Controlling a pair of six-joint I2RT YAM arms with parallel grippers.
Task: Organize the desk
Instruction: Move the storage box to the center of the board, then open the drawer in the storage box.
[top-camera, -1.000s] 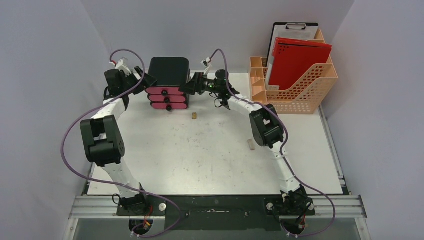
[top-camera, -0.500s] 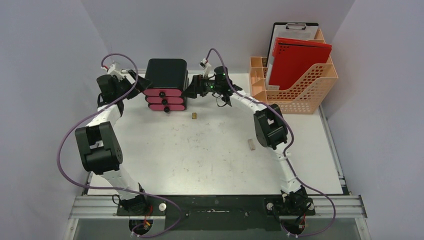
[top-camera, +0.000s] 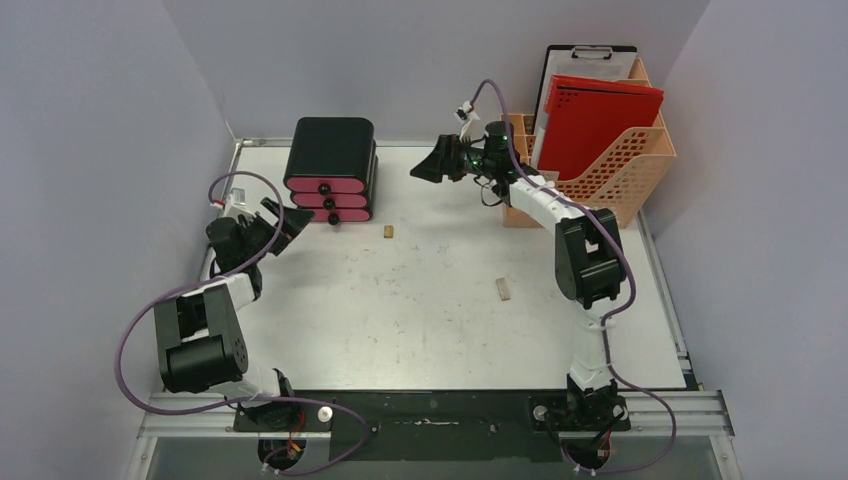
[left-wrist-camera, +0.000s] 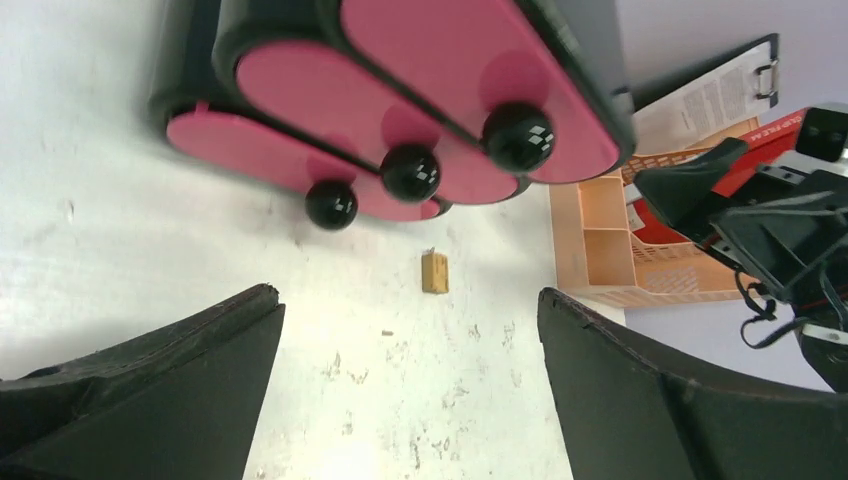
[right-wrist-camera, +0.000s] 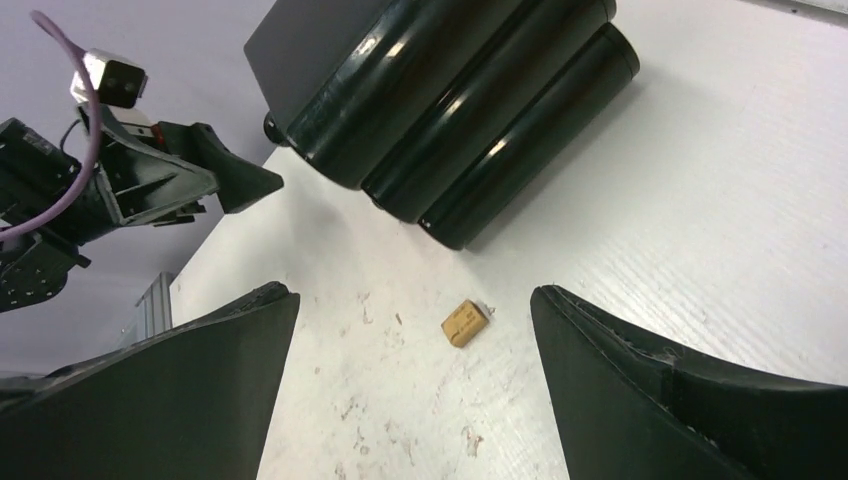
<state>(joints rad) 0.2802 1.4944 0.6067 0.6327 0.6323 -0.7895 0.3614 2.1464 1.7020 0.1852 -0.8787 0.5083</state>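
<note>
Two grippers hang with jaws spread wide and nothing between them: the left gripper (top-camera: 292, 220) at the left of the top view, near the lower left corner of the black drawer box (top-camera: 332, 150), and the right gripper (top-camera: 422, 167) at upper centre, between that box and the orange file rack (top-camera: 610, 185). The desk (top-camera: 420, 330) fills the middle of the frame, white and scuffed. One small tan block (top-camera: 388, 232) lies below the box; a second block (top-camera: 503, 289) lies right of centre, well apart.
</note>
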